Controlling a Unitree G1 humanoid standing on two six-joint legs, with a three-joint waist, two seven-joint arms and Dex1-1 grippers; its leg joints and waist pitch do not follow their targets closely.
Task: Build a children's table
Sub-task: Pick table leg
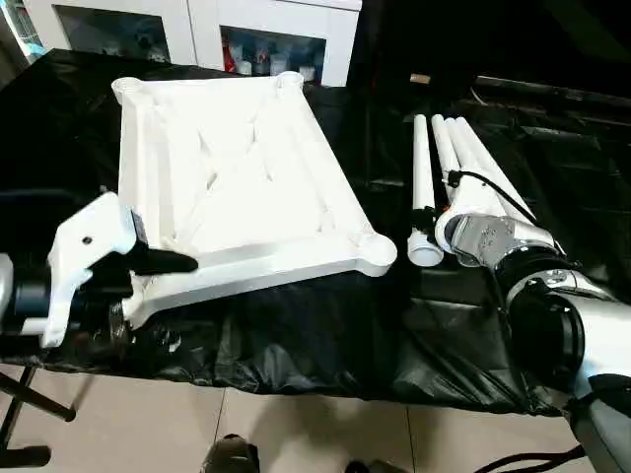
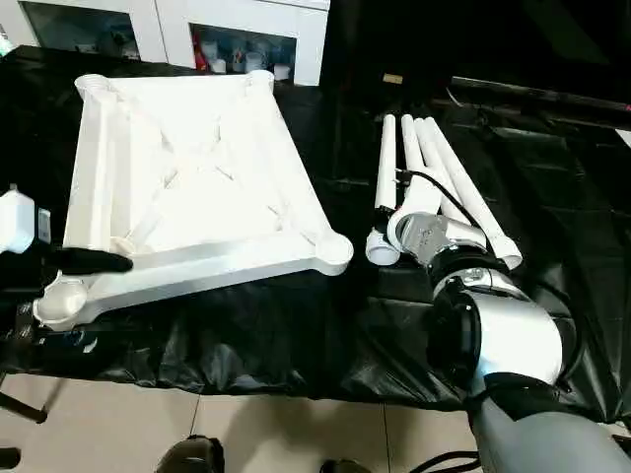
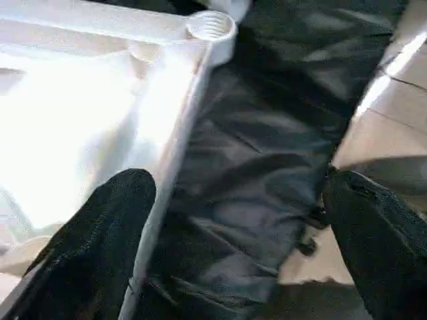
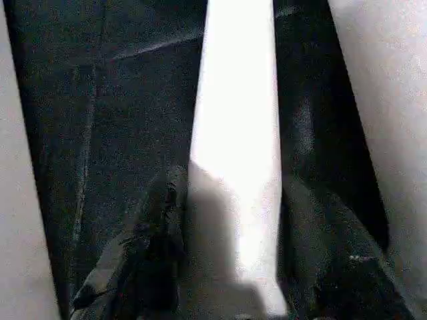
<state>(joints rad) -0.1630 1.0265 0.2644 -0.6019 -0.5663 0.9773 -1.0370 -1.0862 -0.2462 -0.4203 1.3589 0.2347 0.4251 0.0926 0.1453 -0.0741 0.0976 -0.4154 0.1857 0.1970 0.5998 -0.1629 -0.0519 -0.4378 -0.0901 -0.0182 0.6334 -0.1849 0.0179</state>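
The white tabletop [image 1: 237, 168] lies underside up on the black cloth, ribs showing, with a round socket [image 1: 377, 251] at its near right corner. My left gripper [image 1: 148, 286] is open at the tabletop's near left corner. One black finger [image 3: 100, 247] rests over the rim and the other finger [image 3: 380, 247] stands well clear above the cloth. To the right, several white tube legs [image 1: 439, 148] lie side by side. My right gripper [image 4: 233, 183] is shut on one leg [image 4: 233, 100], a finger [image 4: 153, 240] pressed to each side.
Black cloth [image 1: 325, 325] covers the work table, and its front edge drops to a tiled floor [image 1: 296, 424]. A white cabinet with glass doors [image 1: 197, 30] stands behind. A black stand foot [image 1: 30, 404] is at the lower left.
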